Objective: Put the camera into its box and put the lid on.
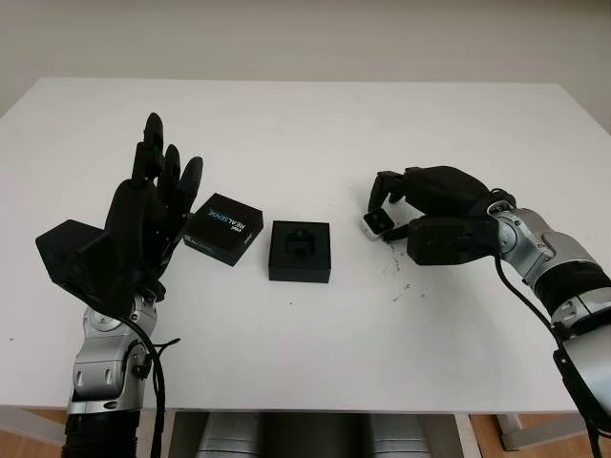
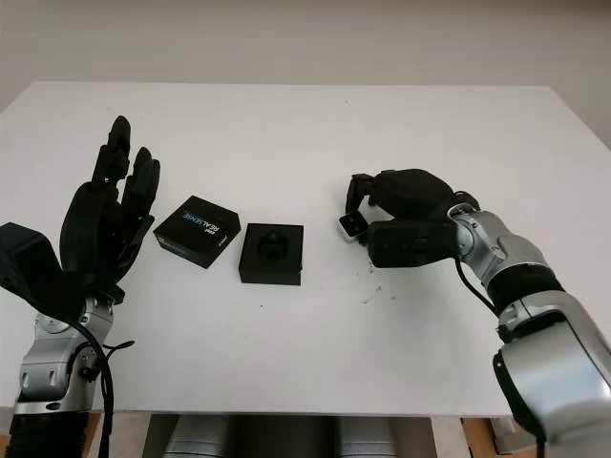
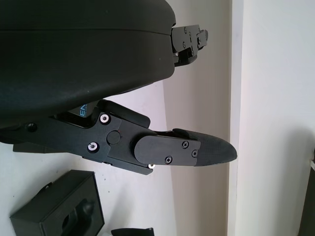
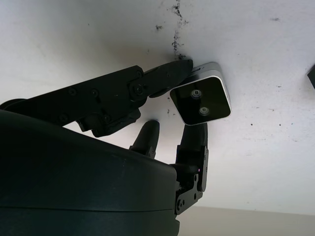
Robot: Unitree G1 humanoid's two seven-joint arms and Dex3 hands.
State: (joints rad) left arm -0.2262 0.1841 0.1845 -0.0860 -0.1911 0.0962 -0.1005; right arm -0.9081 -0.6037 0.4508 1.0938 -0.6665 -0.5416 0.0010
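Right wrist view: right hand (image 4: 162,113) has its fingers (image 4: 192,142) pinched on the camera (image 4: 201,98), just above the surface (image 1: 315,363).
Box (image 1: 300,251): open, between lid (image 1: 223,227) and camera.
Left hand (image 1: 153,205): raised, open, empty.
Risk: the narrow pinch may let the camera twist, so it misses the insert.

Right hand (image 1: 420,215) is covering part of the camera (image 1: 374,223); left hand (image 1: 153,205) is overlapping the lid (image 1: 223,228) at its left corner.

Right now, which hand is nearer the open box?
Right. The left hand is raised just beyond the lid beside the open box; the right hand, gripping the camera, sits nearer.
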